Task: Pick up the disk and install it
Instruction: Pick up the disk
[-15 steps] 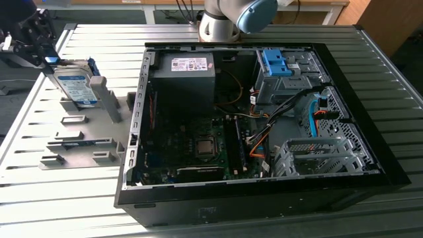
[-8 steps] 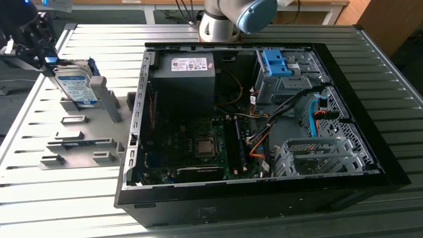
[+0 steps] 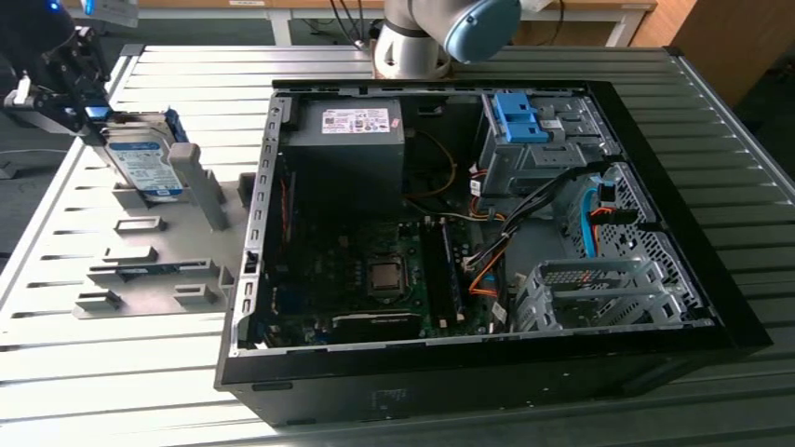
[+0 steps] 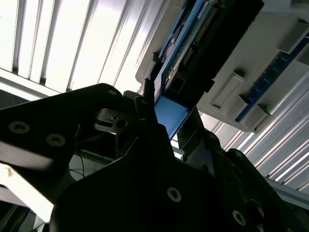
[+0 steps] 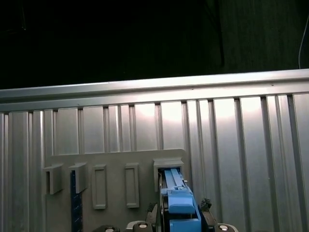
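Blue-framed disk (image 3: 140, 160) stands upright in its grey holder (image 3: 201, 191), upper left of the exterior view, my claw (image 3: 97, 119) clamped on its top edge; not yet installed in the case (image 3: 497, 384).

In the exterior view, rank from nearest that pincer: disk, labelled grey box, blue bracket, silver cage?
1. disk, at the pincer, outside the case.
2. labelled grey box, inside the case.
3. blue bracket, beyond that box.
4. silver cage, case's opposite corner.

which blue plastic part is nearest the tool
The blue carrier frame round the silver rectangular hard drive standing in the grey rack, beside the tool; the blue plastic latch bracket sits apart inside the black case.
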Controlling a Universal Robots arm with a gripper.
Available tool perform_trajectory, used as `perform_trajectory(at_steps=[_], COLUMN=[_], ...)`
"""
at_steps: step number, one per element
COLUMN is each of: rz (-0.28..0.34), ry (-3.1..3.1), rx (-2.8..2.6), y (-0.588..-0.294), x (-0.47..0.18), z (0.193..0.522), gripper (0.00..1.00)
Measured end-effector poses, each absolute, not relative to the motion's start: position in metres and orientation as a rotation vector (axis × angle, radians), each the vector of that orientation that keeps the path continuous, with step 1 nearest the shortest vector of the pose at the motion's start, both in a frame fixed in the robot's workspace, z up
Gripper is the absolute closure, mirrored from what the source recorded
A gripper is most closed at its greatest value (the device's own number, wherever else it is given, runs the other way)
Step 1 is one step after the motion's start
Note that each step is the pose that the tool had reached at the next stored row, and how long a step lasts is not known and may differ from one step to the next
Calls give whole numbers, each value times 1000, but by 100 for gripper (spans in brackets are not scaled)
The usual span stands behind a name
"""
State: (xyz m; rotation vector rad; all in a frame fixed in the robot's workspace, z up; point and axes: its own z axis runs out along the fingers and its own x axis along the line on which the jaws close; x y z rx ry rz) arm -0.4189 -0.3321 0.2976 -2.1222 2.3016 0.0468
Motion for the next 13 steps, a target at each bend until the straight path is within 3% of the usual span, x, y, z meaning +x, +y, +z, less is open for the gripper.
perform_trajectory(at_steps=[13], rz=[46], ry=[2301], rx=[-2122], y=[-332], x=[-419], z=[290], gripper=[55])
